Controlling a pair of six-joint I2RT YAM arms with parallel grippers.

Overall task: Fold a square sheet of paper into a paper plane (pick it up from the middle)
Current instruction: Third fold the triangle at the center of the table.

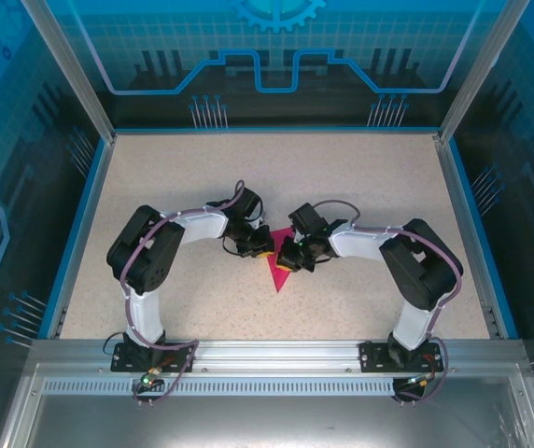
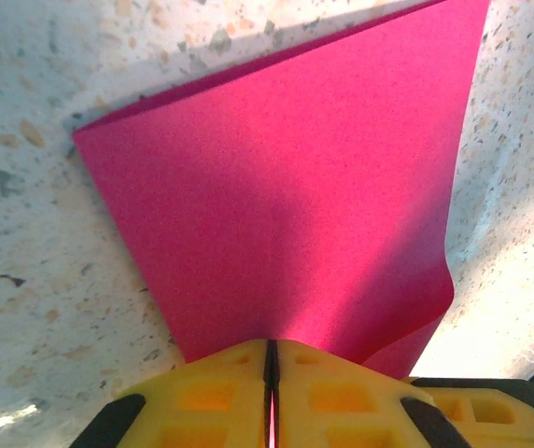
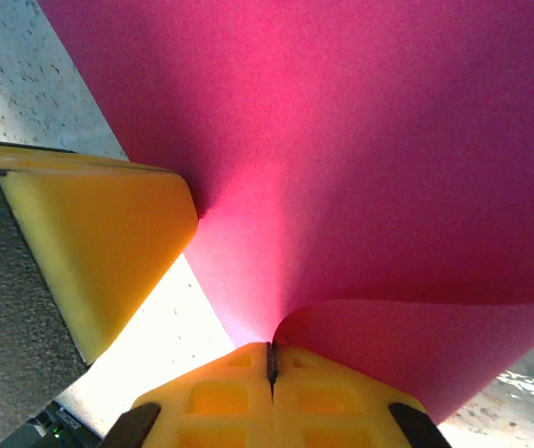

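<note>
Speckled beige bench [image 1: 342, 187] under thin magenta-pink paper sheet [image 1: 278, 277], folded triangular. Pinched by left pincer [image 2: 270, 351] at one edge, right pincer [image 3: 270, 352] at another.

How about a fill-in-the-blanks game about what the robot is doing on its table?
The paper is coloured ____. It is held by ____ claws: the left claw and the right claw. The claw fingers are coloured ____.
Missing words: pink, two, yellow.
</note>
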